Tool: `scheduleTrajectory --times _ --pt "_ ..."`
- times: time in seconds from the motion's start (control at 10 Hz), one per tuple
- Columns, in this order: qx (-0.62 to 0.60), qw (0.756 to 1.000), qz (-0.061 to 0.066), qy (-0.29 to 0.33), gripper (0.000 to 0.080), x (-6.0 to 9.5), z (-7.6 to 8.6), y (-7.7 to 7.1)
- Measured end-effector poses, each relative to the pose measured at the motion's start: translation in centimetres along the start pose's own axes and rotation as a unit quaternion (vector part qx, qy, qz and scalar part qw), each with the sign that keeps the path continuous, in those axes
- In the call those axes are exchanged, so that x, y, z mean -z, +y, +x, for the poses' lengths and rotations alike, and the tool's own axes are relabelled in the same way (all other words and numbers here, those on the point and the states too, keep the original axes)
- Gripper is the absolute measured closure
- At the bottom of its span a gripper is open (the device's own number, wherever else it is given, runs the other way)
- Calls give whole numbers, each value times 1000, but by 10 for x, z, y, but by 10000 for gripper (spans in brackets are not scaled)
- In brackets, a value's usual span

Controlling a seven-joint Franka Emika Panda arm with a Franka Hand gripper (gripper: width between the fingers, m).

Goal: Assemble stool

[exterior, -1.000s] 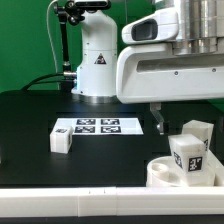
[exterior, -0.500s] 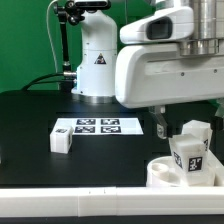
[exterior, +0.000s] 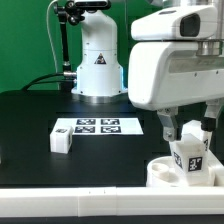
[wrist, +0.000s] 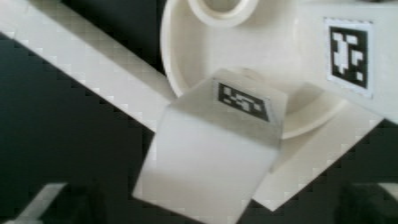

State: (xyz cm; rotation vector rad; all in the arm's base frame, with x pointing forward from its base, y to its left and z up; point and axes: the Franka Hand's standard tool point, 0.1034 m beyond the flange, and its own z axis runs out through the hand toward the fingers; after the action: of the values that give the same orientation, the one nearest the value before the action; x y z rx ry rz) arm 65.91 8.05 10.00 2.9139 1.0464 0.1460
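Arm [exterior: 175, 60] has turned at the wrist over the last second and now hangs right over the stool parts. A second ago it sat in about the same place, with one fingertip just short of them.

Jaws are spread wide, same as before, and nothing is in them. In the exterior view the fingertips flank the rear leg [exterior: 196, 129], though depth is unclear from there. The wrist view shows a tagged leg [wrist: 222, 140] centred below the camera with dark blurred fingertips either side, not touching it.

Where the parts are:
- seat disc [exterior: 160, 173] lies on the surface [exterior: 30, 120] at the exterior view's lower right, by the rail [exterior: 70, 205]
- front leg [exterior: 188, 157] stands upright in the seat disc, tag facing the camera
- the rear leg is just behind it
- spare leg [exterior: 62, 139] is well apart on the exterior view's left, just beside the marker board [exterior: 97, 126]

None of the parts have moved.

My read is that this is lining up over a leg for a pick. The descent and the close are not yet done. The risk I see is the neighbouring leg sitting close by, so a fingertip could clip it on the way down.
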Motion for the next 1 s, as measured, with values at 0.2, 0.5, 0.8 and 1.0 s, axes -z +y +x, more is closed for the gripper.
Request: scheduleTrajectory --times 0.2,0.5,0.8,1.0 --pt "59 998 -2 -2 150 0 -1 2" --pt "214 976 -20 -23 150 -3 0 -2" --pt "336 940 -31 -45 150 -8 0 -7" --pt "380 923 -31 -48 150 -8 0 -5"
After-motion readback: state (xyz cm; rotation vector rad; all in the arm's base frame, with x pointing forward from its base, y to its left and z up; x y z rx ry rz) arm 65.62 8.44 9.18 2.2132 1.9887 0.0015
